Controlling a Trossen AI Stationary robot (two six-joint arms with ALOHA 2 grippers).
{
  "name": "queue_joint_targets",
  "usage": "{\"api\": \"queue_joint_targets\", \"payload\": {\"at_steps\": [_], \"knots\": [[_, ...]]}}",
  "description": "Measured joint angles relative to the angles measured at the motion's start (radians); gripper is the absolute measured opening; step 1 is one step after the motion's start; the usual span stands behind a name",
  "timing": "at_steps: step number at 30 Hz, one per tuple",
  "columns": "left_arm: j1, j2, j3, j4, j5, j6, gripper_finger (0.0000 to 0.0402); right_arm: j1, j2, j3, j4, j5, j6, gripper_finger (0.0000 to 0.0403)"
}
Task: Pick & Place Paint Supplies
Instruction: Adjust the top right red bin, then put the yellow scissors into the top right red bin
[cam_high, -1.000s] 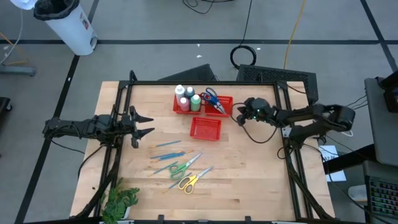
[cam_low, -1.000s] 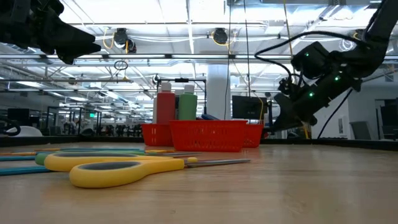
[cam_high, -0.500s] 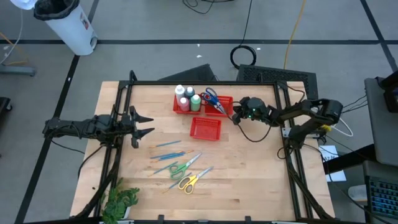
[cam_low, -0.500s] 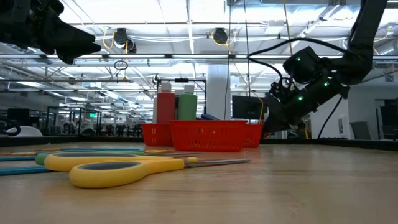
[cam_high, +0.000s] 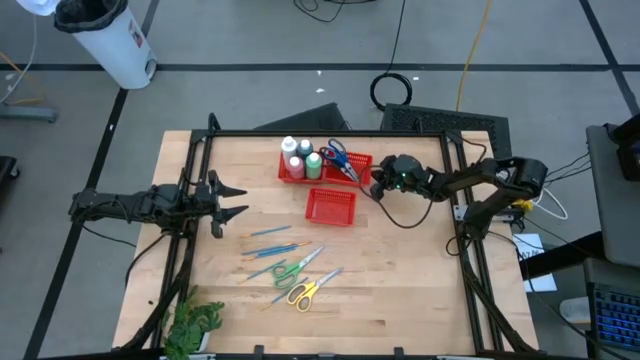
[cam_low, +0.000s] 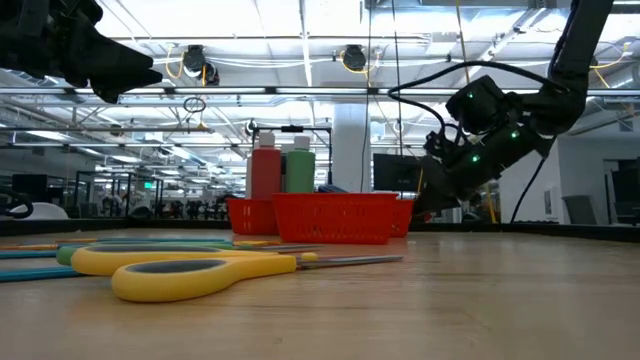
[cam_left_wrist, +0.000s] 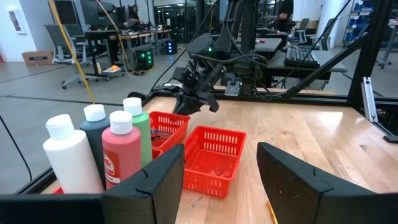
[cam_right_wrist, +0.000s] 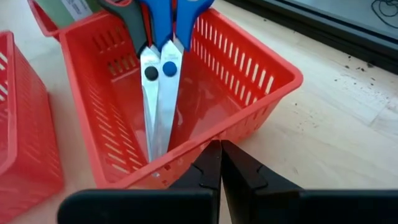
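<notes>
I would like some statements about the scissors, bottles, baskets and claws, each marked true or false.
1. Two pairs of scissors stand in the far red basket. True: the blue-handled scissors and a grey-handled pair rest there with blades down.
2. The right claw is shut. True: its fingers meet, at the basket's rim.
3. The yellow scissors are inside the near basket. False: they lie on the table, beside the green scissors.
4. The left claw holds a brush. False: it is open and empty, at the table's left side.
5. The bottles lie flat on the table. False: they stand upright.
</notes>
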Motion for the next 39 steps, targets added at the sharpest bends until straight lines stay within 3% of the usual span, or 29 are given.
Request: {"api": "queue_joint_targets", "payload": {"at_steps": [8,19,24,31,34,39], "knots": [[0.0,0.0,0.0,0.0,0.0,0.0,0.0209,0.0,-0.079,0.0,-0.072,0.006,-0.006,0.0],[0.0,0.0,0.0,0.0,0.0,0.0,0.0209,0.057,-0.323,0.0,-0.22,0.003,0.005,0.0],[0.0,0.0,0.0,0.0,0.0,0.0,0.0209,0.197,-0.348,0.0,-0.113,0.0,0.003,0.0],[0.0,0.0,0.0,0.0,0.0,0.0,0.0209,0.473,-0.292,0.012,0.271,-0.003,-0.13,0.0023],[0.0,0.0,0.0,0.0,0.0,0.0,0.0209,0.577,-0.273,0.082,0.232,-0.003,-0.203,0.0048],[0.0,0.0,0.0,0.0,0.0,0.0,0.0209,0.715,-0.184,0.291,-0.005,-0.001,-0.268,0.0107]]}}
